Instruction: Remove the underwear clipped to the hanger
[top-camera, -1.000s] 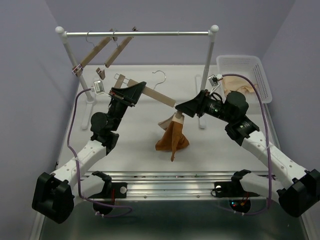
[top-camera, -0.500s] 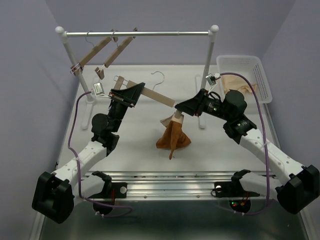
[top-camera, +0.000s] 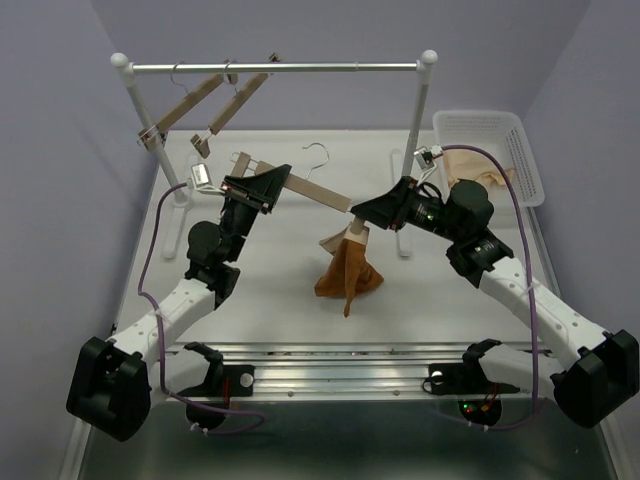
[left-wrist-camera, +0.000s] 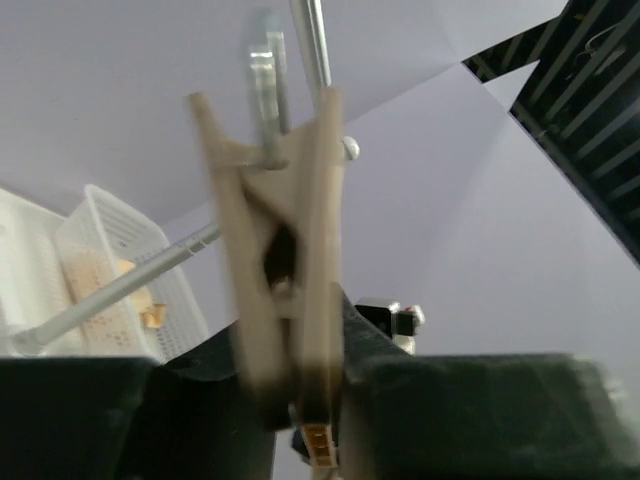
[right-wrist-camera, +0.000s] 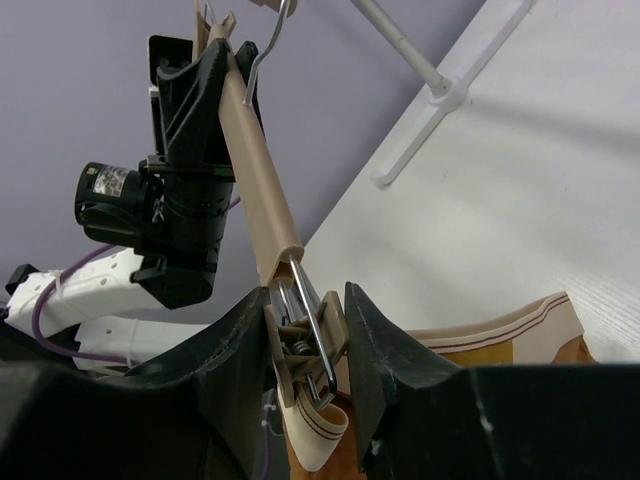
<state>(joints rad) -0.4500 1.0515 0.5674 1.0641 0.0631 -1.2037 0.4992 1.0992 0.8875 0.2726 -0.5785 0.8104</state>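
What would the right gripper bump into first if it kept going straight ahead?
The clip at the end of the hanger, pinched in the right gripper itself. Beyond it, probably the hanger's wooden bar.

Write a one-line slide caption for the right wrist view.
Right tool pinching the wooden hanger's end clip, rust-brown underwear hanging from it.

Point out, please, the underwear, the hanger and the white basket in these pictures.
underwear (top-camera: 347, 272): top external view, middle of the hanging fabric.
hanger (top-camera: 320, 192): top external view, wooden bar.
white basket (top-camera: 478, 116): top external view, far rim.

right gripper (top-camera: 357, 212) closed onto clip (right-wrist-camera: 303, 347), underwear (top-camera: 347, 272) shifted
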